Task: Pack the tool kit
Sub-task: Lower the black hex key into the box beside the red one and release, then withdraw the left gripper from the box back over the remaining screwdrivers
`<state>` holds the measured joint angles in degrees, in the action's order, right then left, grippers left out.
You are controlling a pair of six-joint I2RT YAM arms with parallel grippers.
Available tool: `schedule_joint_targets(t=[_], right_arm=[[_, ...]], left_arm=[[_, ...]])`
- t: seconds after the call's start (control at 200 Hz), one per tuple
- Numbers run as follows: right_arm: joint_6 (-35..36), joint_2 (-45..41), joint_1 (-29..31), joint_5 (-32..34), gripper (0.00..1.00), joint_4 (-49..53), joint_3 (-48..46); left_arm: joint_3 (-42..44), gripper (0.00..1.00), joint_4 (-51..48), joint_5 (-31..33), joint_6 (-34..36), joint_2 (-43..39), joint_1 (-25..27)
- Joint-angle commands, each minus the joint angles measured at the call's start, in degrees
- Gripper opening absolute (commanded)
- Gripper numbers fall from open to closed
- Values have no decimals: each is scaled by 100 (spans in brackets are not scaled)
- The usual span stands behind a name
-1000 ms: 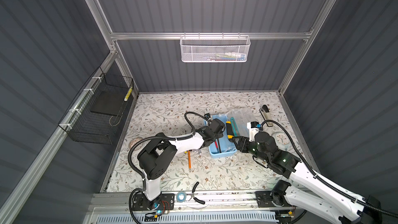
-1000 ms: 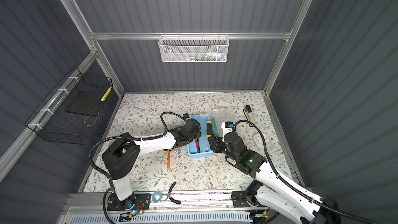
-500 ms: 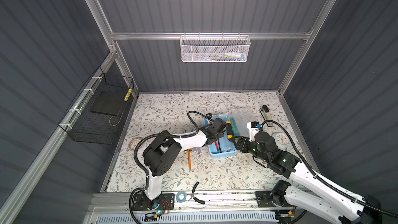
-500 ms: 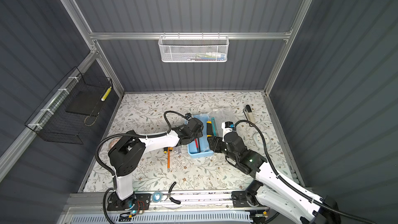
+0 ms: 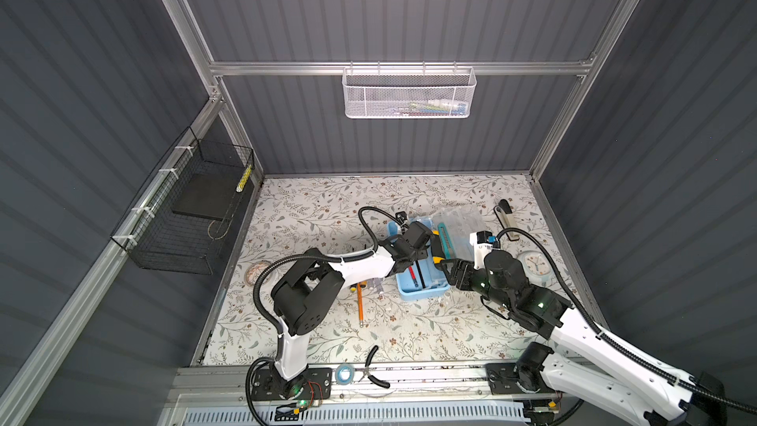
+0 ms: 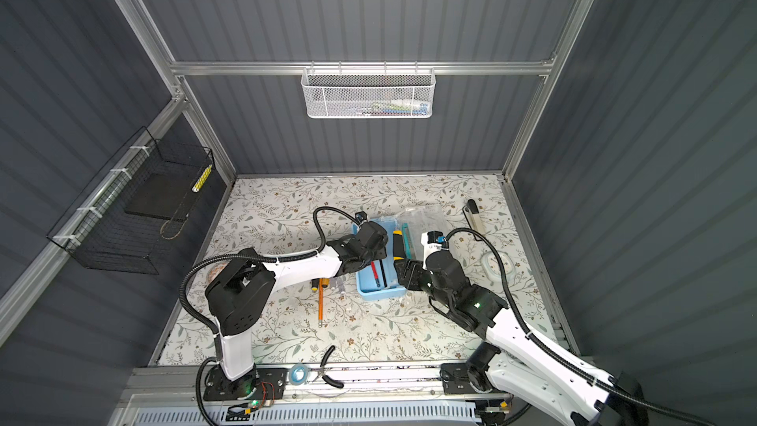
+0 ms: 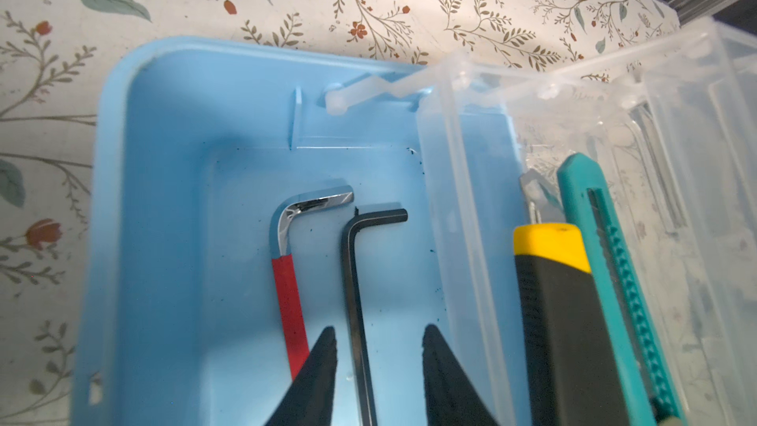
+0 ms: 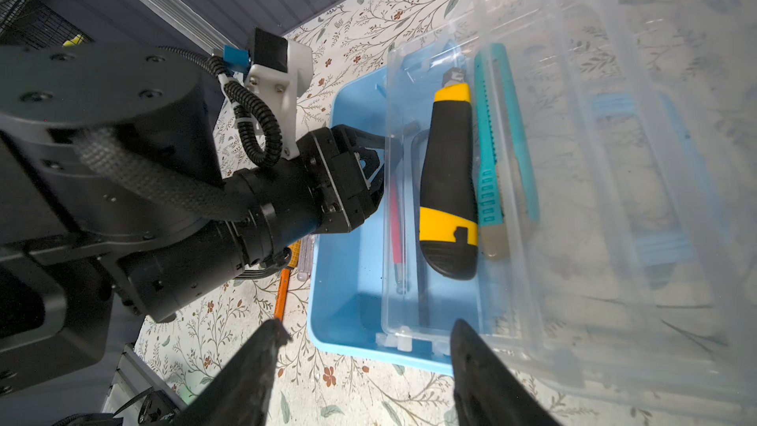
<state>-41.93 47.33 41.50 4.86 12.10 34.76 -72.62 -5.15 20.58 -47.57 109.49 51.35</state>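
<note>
**A:** What lies there, left to right in a top view?

**B:** Just left of centre, a slim orange pencil-like tool [image 5: 360, 301] lies loose on the floral counter [image 5: 311, 215]. At centre sits the open blue tool box [image 5: 422, 295]. My left pincer [image 7: 379, 329] reaches into it from the left. My right pincer [image 8: 366, 323] hovers at the box's lower right.

**A:** Is either one holding anything?

**B:** No. The left jaws stand apart, straddling a black hex key [image 7: 352, 280]. The key lies flat on the box floor beside a red-sleeved hex key [image 7: 288, 280]. The right jaws stand apart too, with nothing between them.

**A:** What else is packed?

**B:** A clear inner tray [image 7: 463, 198] sits over the box's right side. It carries a yellow-and-black knife [image 7: 561, 321] and a teal cutter [image 7: 606, 260] side by side.

**A:** How will the loose pieces handle?

**B:** I judge the hex keys light, stiff and smooth, so they could slip or roll. I would pinch one across the long shank, near its middle. The orange tool looks light and thin, so I would take it mid-length to stop it tipping. The box is thin plastic and will probably slide, so I would steady it by the rim.
</note>
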Motion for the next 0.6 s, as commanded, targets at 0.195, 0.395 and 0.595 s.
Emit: schedule_joint_targets(t=[0.195,0.395,0.595], right_arm=[[444,246,-27,-464,66,80,541],[660,577,140,-507,66,226,879],[713,734,628,-160,66,364,1001]], left_arm=[[594,42,-350,19,721,-1290,24],[1236,52,-849,31,949,-2204,16],[2117,56,-1574,461,924,-3476,24]])
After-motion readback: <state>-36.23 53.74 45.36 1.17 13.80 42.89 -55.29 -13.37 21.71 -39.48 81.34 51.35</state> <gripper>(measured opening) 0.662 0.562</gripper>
